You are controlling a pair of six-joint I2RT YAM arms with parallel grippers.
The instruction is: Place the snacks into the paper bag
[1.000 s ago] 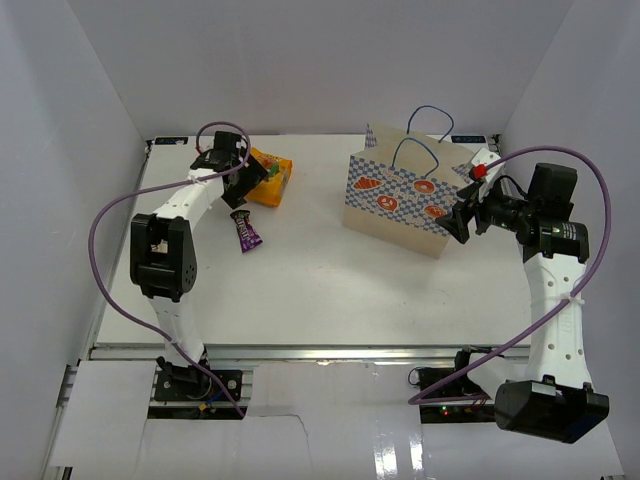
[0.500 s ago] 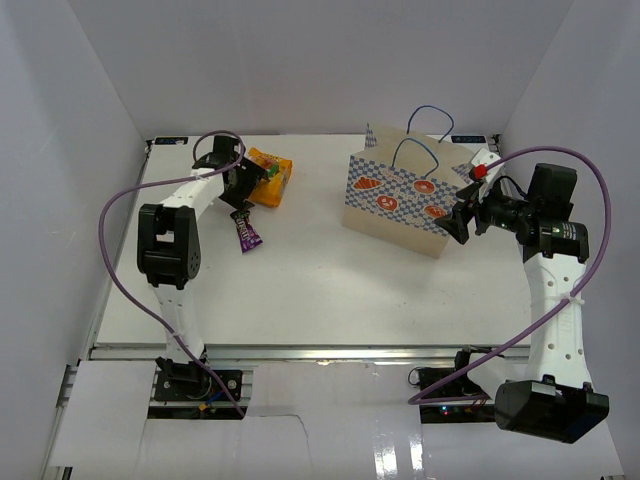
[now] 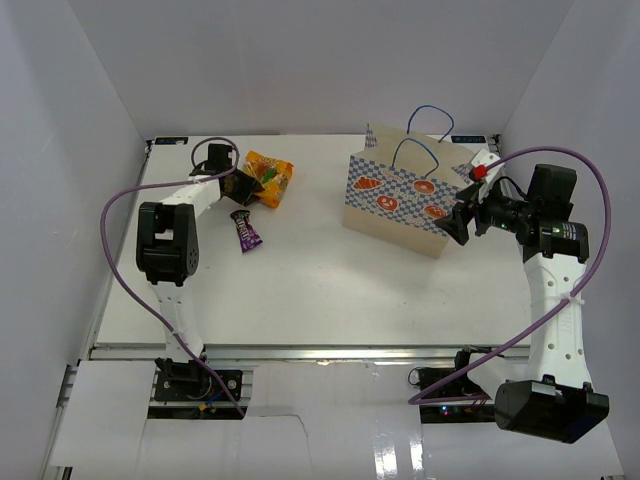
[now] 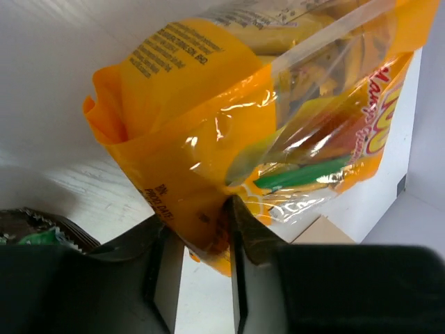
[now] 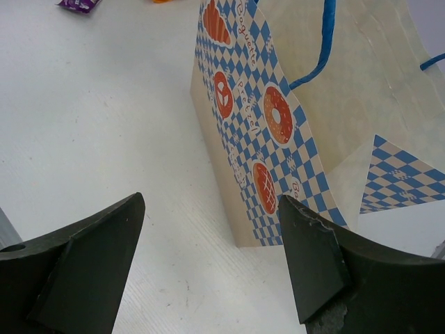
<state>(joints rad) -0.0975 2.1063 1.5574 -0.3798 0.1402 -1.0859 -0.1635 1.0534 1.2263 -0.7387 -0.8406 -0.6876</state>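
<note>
Our left end effector [image 3: 245, 186] sits at the far left of the table [image 3: 320, 290]. Its jaws are drawn narrow on the lower edge of the orange bag [image 3: 269, 178], and in the left wrist view the crinkly film is pinched between the two fingers [image 4: 254, 240]. We judge this to be a grasp, with the carry not yet begun. The purple candy packet [image 3: 245, 230] lies just nearer the bases, apart from the jaws.

The paper bag [image 3: 405, 200] stands upright well to the right of this packet, across bare table. Its long axis runs from far left to near right, and its mouth faces up. Our right end effector [image 3: 462, 222] hangs spread wide and holding nothing, just beside the bag's near right end, so it is the nearer arm to the bag. The coming move looks to be a lift and a rightward carry by the left arm, ending above the mouth.
</note>
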